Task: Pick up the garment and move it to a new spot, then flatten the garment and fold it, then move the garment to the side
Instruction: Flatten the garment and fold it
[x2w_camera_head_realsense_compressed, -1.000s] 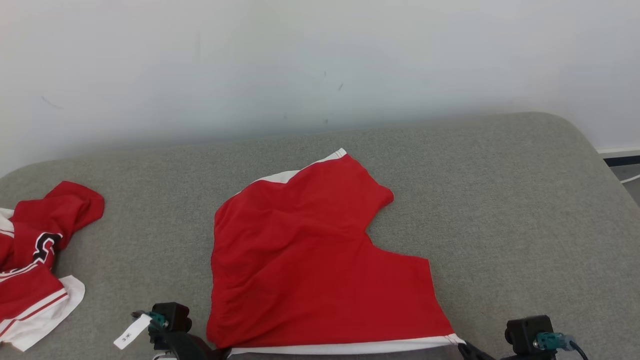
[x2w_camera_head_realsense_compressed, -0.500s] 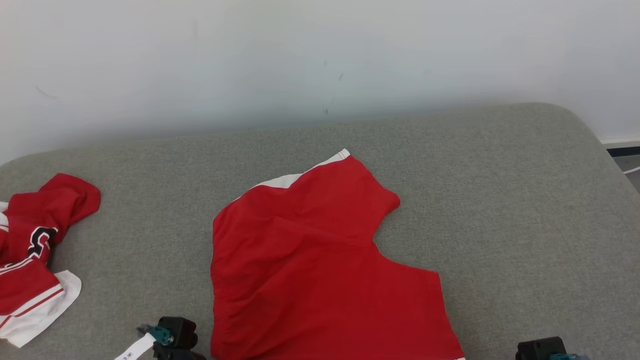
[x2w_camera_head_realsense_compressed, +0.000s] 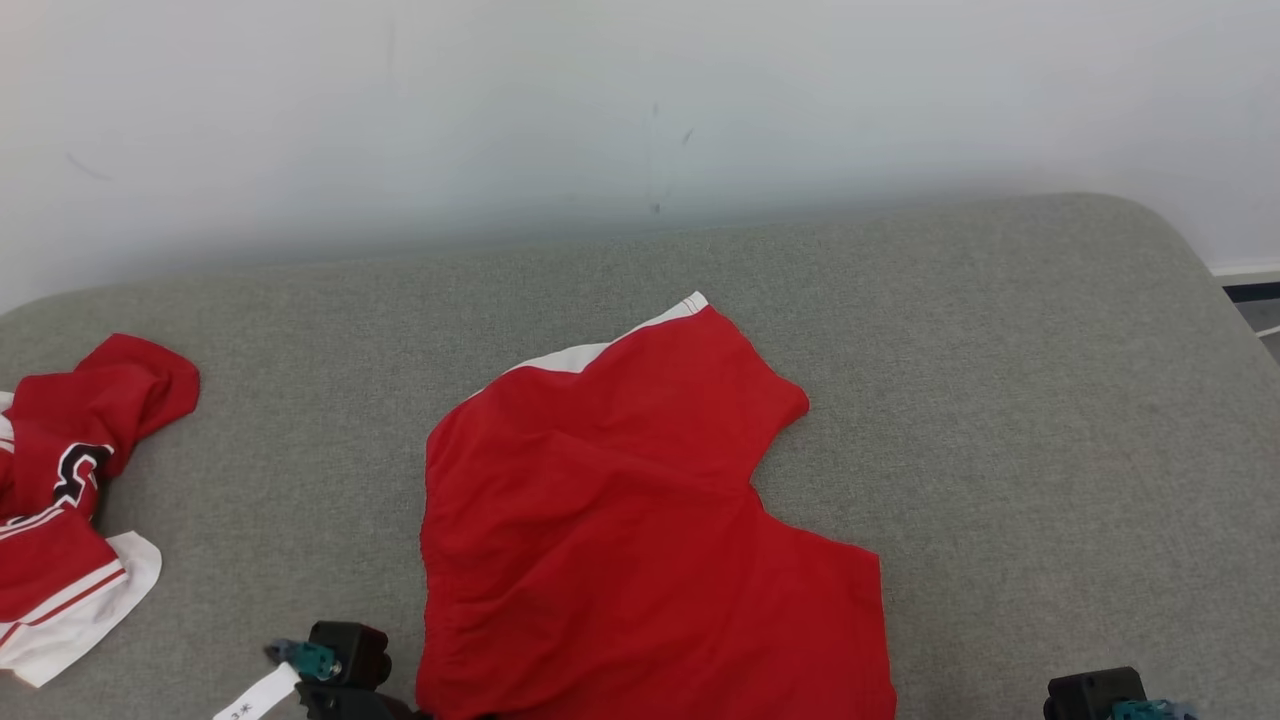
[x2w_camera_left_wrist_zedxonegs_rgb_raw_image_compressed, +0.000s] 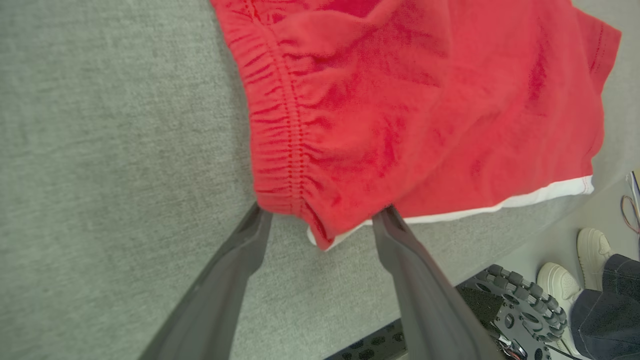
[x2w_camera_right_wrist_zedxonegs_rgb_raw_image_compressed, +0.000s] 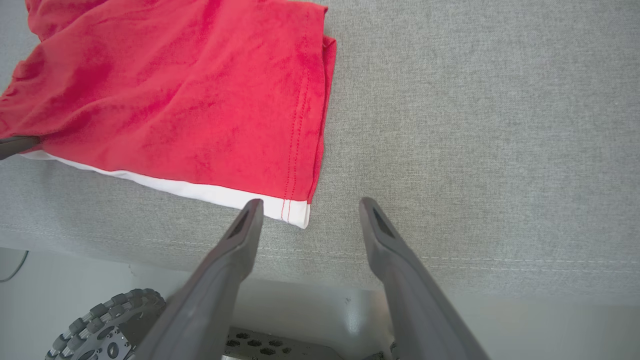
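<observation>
Looking like the flatten step to me: red shorts (x2w_camera_head_realsense_compressed: 620, 520) lie spread near the front edge of the grey surface (x2w_camera_head_realsense_compressed: 1000, 400). Left end effector (x2w_camera_left_wrist_zedxonegs_rgb_raw_image_compressed: 322, 211) and right end effector (x2w_camera_right_wrist_zedxonegs_rgb_raw_image_compressed: 310, 201) both gape wide at the near corners, holding nothing. Next I'd back both away from those corners.

Lighting is bright, even and diffuse, without glare. In the head view the white wall (x2w_camera_head_realsense_compressed: 640, 100) shades softly to grey where it meets the grey fabric-covered surface (x2w_camera_head_realsense_compressed: 1000, 350), and that boundary appears hazy. The red cloth garment (x2w_camera_head_realsense_compressed: 620, 500) casts only a thin, faint shadow along its edges. In the left wrist view its weave is slightly smeared. In the right wrist view the stitching and grey weave are crisp.
</observation>
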